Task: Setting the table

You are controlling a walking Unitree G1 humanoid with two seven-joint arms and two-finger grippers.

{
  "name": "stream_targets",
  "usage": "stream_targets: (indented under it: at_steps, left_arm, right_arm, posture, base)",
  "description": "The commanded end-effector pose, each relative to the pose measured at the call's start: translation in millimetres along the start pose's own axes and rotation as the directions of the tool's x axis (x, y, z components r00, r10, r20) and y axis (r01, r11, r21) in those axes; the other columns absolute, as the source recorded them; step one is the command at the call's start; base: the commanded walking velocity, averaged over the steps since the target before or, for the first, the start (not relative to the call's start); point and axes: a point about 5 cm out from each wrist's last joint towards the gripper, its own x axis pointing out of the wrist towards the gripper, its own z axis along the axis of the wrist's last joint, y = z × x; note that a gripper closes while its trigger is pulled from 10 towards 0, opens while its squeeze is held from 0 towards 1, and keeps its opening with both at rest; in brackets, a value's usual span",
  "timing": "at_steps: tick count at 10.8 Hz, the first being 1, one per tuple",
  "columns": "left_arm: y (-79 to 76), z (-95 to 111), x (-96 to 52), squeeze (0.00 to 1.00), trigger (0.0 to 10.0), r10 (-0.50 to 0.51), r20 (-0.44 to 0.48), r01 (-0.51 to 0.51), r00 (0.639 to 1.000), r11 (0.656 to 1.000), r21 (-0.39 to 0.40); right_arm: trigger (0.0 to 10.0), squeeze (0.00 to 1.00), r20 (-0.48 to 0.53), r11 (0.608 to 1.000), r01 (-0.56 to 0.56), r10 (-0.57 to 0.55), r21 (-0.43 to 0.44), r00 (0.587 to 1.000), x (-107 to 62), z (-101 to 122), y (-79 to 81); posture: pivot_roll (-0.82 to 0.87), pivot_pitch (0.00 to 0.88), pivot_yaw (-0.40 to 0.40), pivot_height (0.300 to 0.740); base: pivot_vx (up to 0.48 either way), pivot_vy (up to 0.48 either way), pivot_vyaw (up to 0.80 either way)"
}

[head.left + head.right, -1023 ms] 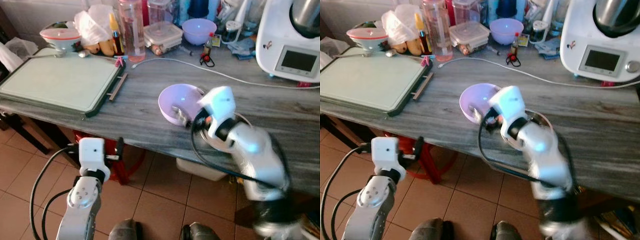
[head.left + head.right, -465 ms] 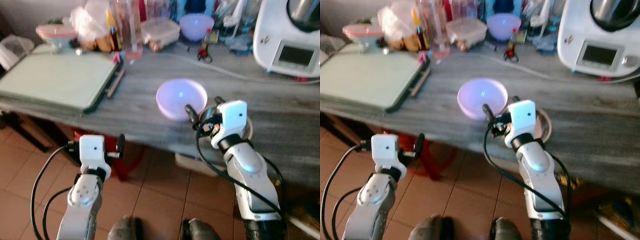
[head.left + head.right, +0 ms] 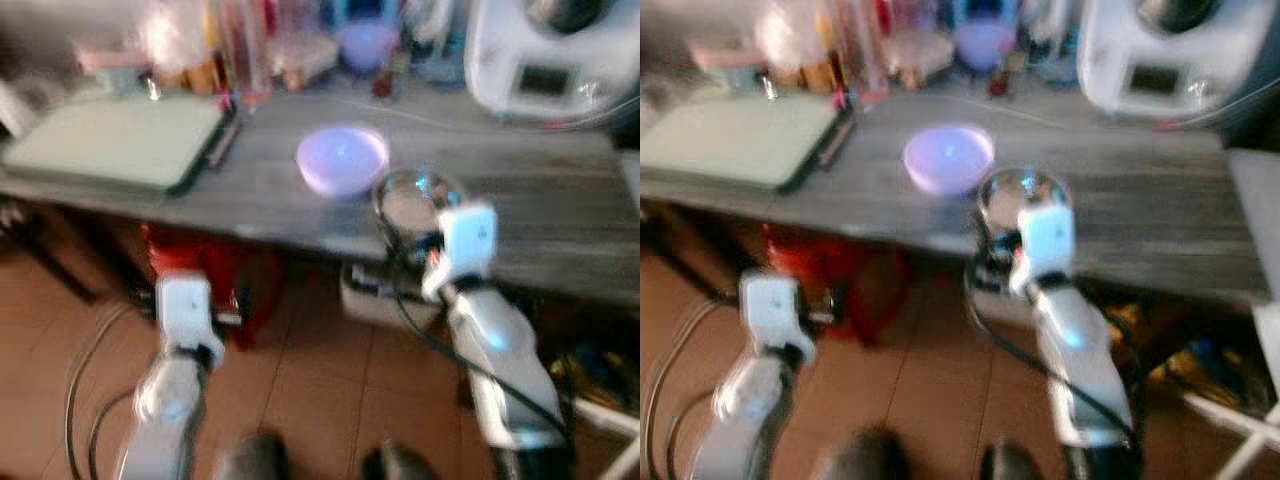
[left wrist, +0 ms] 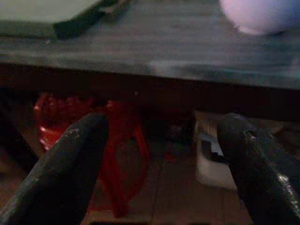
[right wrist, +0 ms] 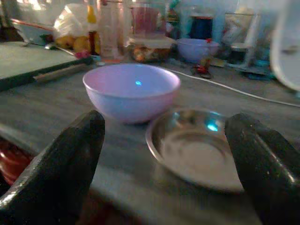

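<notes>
A lilac bowl point(image 3: 342, 160) stands on the grey table point(image 3: 560, 215), and a shallow metal plate point(image 3: 415, 190) lies just to its right, near the front edge. The eye views are blurred. My right gripper point(image 3: 410, 245) is open at the table's front edge, in front of the plate and holding nothing. Between its fingers point(image 5: 65, 168) in the right wrist view are the lilac bowl point(image 5: 131, 91) and the metal plate point(image 5: 197, 147). My left gripper point(image 4: 163, 124) hangs open and idle below the tabletop, left of the bowl.
A green board point(image 3: 110, 140) lies at the table's left. Bottles, bags and a second lilac bowl point(image 3: 365, 40) crowd the back, with a white kitchen machine point(image 3: 530, 60) at the back right. Under the table stand a red stool point(image 4: 117, 154) and a white box point(image 4: 211, 159). The floor is tiled.
The whole view has pulled back from the table and blurred. My right gripper has come away from the lilac bowl to the table's front edge. The bowl stays put.
</notes>
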Motion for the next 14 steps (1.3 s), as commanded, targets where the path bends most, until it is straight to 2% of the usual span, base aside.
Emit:
stream_targets:
  at_steps: [1, 7, 9, 11, 12, 14]
  left_arm:
    - [3.9, 2, 0.3, 0.00, 10.0, 0.003, 0.001, -0.003, 1.000, 1.000, 0.011]
    - [-0.3, 0, 1.1, 0.00, 10.0, -0.011, 0.002, 0.011, 1.000, 1.000, 0.010]
    - [-1.4, 0, 0.7, 0.00, 10.0, -0.018, 0.002, 0.018, 1.000, 1.000, 0.012]
    - [-1.4, 6, -4.2, 0.00, 10.0, -0.011, 0.044, 0.010, 0.999, 1.000, 0.021]
    - [0.7, 12, -10.4, 0.00, 10.0, 0.014, 0.082, -0.016, 0.997, 1.000, 0.017]
    - [9.6, 13, -17.6, 0.00, 10.0, 0.058, 0.085, -0.059, 0.995, 0.998, 0.006]
  right_arm:
    - [10.0, 0.00, 0.014, 1.000, -0.007, 0.007, 0.017, 1.000, 1.5, 3, 4.3]
    - [10.0, 0.00, 0.004, 0.999, 0.003, -0.003, 0.033, 1.000, 6.1, 0, 3.5]
    - [10.0, 0.00, -0.005, 0.998, 0.014, -0.013, 0.062, 1.000, 7.1, -2, 4.1]
    - [10.0, 0.00, -0.011, 0.996, 0.036, -0.035, 0.079, 0.999, 4.8, -3, 1.8]
    - [10.0, 0.00, -0.026, 0.991, 0.083, -0.081, 0.107, 0.996, -2.0, -7, -3.8]
    - [10.0, 0.00, -0.072, 0.986, 0.135, -0.129, 0.100, 0.989, -19.9, -17, -8.8]
  posture:
    - [-0.01, 0.079, 0.040, 0.740]
    - [-0.01, 0.076, 0.034, 0.740]
    - [-0.01, 0.076, 0.034, 0.740]
    - [-0.01, 0.077, 0.034, 0.740]
    - [-0.01, 0.077, 0.031, 0.740]
    - [0.00, 0.082, 0.032, 0.740]
  base:
    - [-0.300, 0.000, -0.43]
    - [-0.303, 0.000, -0.51]
    - [-0.294, 0.000, -0.45]
    - [0.000, 0.000, 0.00]
    - [0.000, -0.266, 0.00]
    - [0.000, -0.480, 0.00]
